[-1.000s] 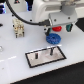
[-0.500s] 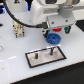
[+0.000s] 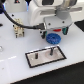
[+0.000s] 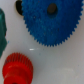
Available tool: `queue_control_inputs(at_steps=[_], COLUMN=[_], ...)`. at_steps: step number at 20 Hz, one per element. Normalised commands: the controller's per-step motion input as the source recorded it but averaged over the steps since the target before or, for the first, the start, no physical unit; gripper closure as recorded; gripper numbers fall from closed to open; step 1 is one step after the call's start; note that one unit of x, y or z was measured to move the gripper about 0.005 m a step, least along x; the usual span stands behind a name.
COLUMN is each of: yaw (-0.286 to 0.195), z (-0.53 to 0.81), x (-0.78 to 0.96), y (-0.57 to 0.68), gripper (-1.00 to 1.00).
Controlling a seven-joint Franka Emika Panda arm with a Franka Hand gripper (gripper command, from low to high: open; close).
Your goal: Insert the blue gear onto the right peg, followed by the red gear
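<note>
From my station the blue gear (image 4: 50, 22) reads as grainy plastic with a matt finish, and the red gear (image 4: 17, 67) looks smoother, slightly glossier on its hub. The bench (image 3: 15, 70) is a white, smooth, glossy surface that throws back faint reflections. The baseplate (image 3: 46, 56) shows a shiny grey face inside a black border. The tool (image 3: 53, 31) housing above looks like glossy white plastic with dark fittings.
</note>
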Motion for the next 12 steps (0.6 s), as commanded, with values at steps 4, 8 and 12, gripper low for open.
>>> queue_control_inputs(at_steps=[4, 8, 12], yaw=[0.0, 0.0, 0.0], z=[-0.02, 0.01, -0.02], x=[-0.1, -0.09, -0.17], y=[-0.06, -0.19, -0.11], gripper=[-1.0, -1.0, -1.0])
